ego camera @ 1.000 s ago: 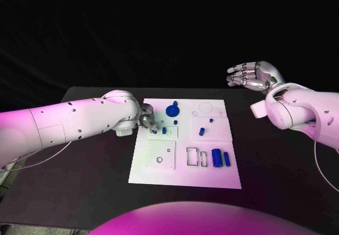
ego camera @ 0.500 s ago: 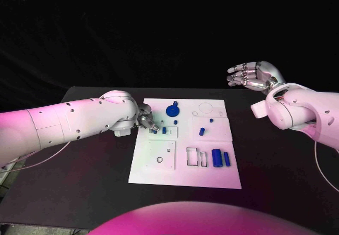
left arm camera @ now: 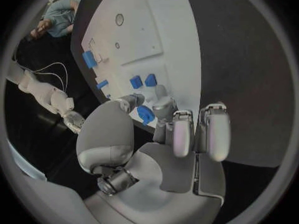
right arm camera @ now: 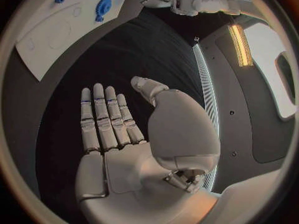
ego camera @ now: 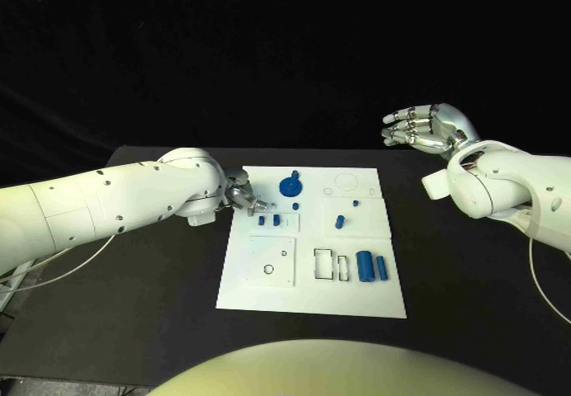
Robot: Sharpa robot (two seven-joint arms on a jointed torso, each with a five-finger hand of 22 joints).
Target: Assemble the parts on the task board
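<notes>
Task board (ego camera: 312, 285) lies mid-table, blue parts scattered on it. Left hand (ego camera: 247, 200) has edged toward the board's left edge since 1 s ago, fingers shut but empty above the board. Right hand (ego camera: 426, 126) stays raised well right of the board, fingers spread, empty, unchanged.

White task board (ego camera: 312, 289) flat on table — blue parts (ego camera: 372, 268) (several) on it.

We see a matt white task board (ego camera: 312, 272) carrying glossy blue plastic-looking parts (ego camera: 365, 267) on a matt black table (ego camera: 155, 280), beside silvery metallic-looking hands (ego camera: 431, 125)
</notes>
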